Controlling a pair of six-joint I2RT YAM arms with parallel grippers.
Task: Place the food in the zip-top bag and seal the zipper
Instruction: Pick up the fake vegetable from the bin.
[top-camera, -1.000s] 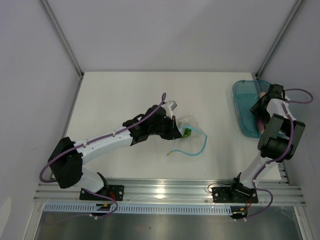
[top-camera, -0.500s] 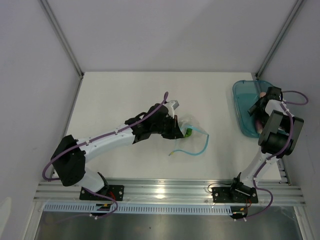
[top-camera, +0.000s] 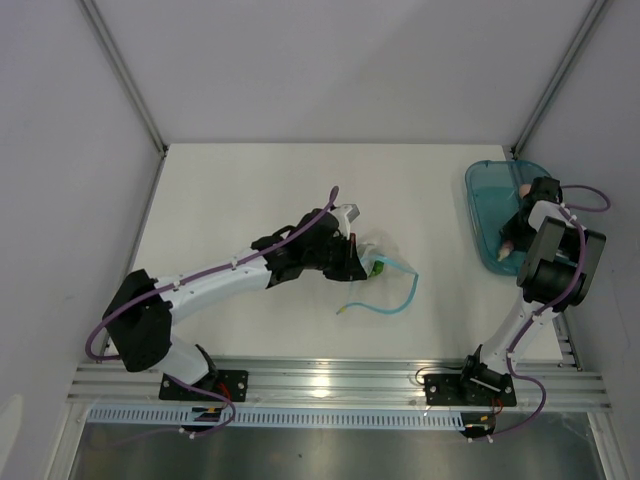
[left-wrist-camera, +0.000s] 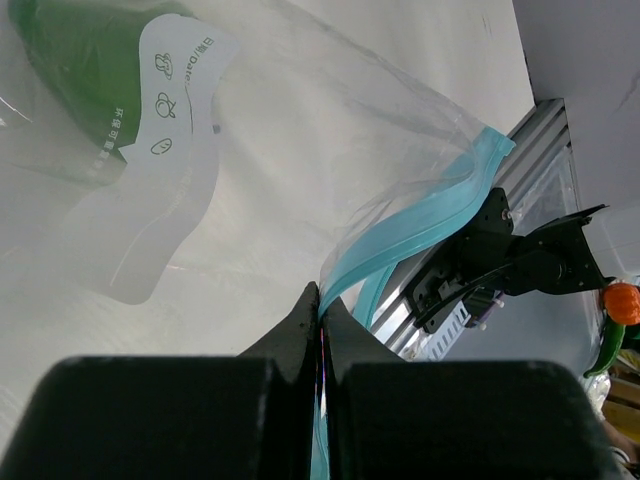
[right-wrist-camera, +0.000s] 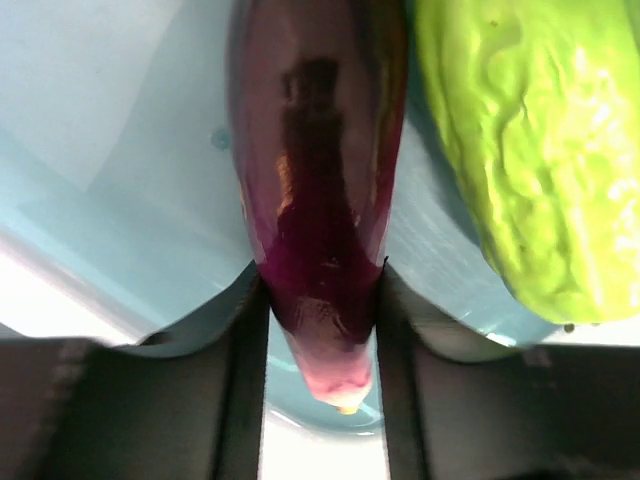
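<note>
Now: left gripper (left-wrist-camera: 322, 322) pinches the zipper (left-wrist-camera: 425, 222); right gripper (right-wrist-camera: 320, 300) clamps the purple eggplant (right-wrist-camera: 315, 170) over the teal tray (right-wrist-camera: 110, 190).

White arms (top-camera: 215, 278), black joints (top-camera: 300, 252) (purple cables (top-camera: 100, 335) trailing alongside).

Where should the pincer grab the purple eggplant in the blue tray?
Grip its tapered end, squeezing across its width, coming from that tip. The purple eggplant lies flat in the tray, and the bumpy green vegetable crowds one side, so the narrow end leaves room.
</note>
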